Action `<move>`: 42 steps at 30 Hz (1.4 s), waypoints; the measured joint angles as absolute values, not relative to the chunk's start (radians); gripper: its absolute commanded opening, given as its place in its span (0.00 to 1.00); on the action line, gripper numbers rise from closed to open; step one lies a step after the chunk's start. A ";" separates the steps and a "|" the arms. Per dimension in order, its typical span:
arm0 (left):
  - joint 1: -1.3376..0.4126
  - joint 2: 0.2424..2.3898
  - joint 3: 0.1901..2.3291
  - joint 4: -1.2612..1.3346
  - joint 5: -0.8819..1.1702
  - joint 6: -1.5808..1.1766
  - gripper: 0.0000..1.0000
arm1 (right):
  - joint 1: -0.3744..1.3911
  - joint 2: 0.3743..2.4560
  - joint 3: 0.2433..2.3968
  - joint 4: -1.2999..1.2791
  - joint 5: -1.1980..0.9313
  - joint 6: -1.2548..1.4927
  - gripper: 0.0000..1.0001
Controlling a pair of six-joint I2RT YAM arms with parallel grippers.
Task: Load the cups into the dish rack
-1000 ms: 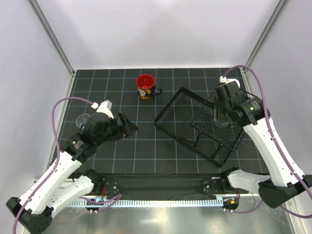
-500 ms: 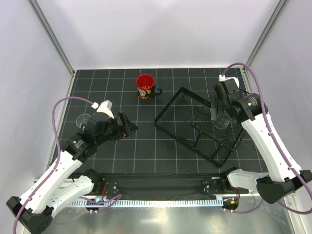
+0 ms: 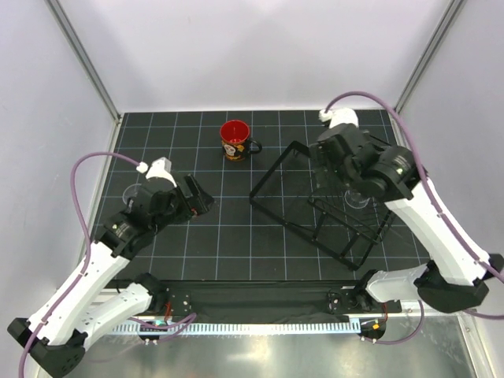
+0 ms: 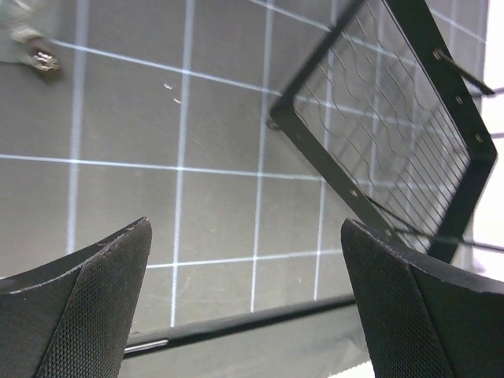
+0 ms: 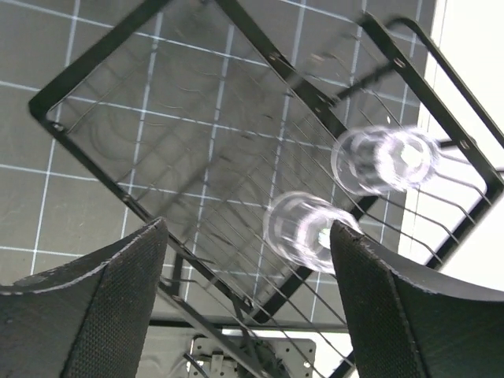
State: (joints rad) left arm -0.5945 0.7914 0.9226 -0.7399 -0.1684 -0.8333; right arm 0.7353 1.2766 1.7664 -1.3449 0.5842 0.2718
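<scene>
Black mug (image 3: 236, 140) print unreadable; left gripper (image 4: 246, 228) and right gripper (image 5: 248, 227) both gape wide.

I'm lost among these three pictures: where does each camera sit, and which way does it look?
Top: fixed above and behind, looking down at the mat; left arm, right arm, mug and rack show.
Left wrist: on the left arm, looking down past its open left gripper at mat and rack corner.
Right wrist: on the right arm, looking down past its open right gripper at two cups in the rack.
Shared: all see the rack.
</scene>
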 measured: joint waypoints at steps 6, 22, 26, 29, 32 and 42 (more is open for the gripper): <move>-0.581 0.832 1.021 -0.850 -0.309 -0.842 1.00 | 0.893 1.414 1.878 -1.359 0.691 0.324 0.93; -0.316 1.058 1.205 -0.953 -0.346 -0.830 1.00 | 1.125 1.375 1.819 -1.293 0.679 0.259 1.00; -0.292 1.112 1.248 -0.957 -0.338 -0.835 1.00 | 1.124 1.329 1.757 -1.261 0.635 0.223 1.00; -0.286 1.146 1.261 -0.954 -0.330 -0.849 0.97 | 1.124 1.283 1.687 -1.213 0.587 0.193 1.00; -0.284 1.195 1.272 -0.949 -0.310 -0.860 0.91 | 1.124 1.224 1.624 -1.171 0.535 0.167 1.00; -0.291 1.474 1.411 -0.809 -0.249 -0.903 0.85 | 1.124 1.077 1.576 -1.111 0.494 0.125 1.00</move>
